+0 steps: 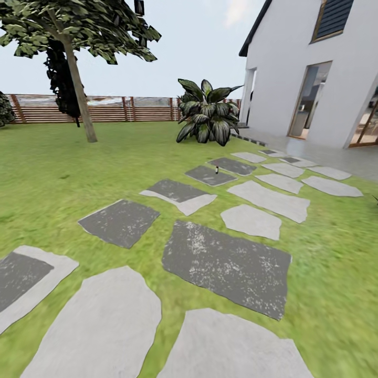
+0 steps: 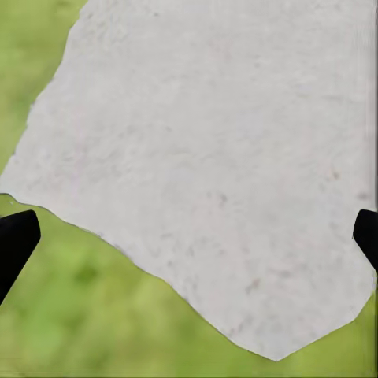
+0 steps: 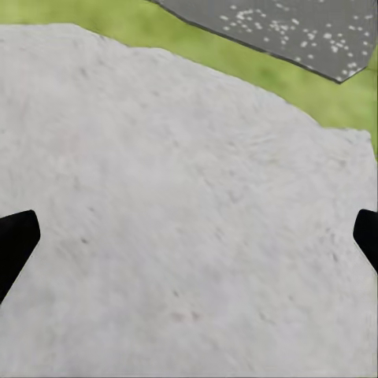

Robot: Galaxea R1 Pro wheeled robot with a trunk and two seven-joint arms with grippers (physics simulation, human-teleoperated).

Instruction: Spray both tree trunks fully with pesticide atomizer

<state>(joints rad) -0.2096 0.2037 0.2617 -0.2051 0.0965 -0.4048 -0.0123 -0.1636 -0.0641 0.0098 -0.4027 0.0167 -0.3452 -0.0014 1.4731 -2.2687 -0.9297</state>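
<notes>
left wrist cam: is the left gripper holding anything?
No. The left gripper has its fingers spread wide apart, with just a pale stepping stone and grass showing between them.

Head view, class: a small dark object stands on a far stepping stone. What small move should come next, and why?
Probably roll forward along the stepping stones toward the small dark object, possibly the atomizer, too small to tell. Both grippers, left and right, are open, holding nothing, over pale stone.

Blurry green lawn (image 1: 58, 173), pale grey and dark speckled grey stepping stones (image 1: 226, 265), brown slatted fence (image 1: 131, 108), white house wall (image 1: 283, 68), dark green white-streaked leafy plant (image 1: 207, 113), black fingertips (image 2: 16, 240) over pale stone.
</notes>
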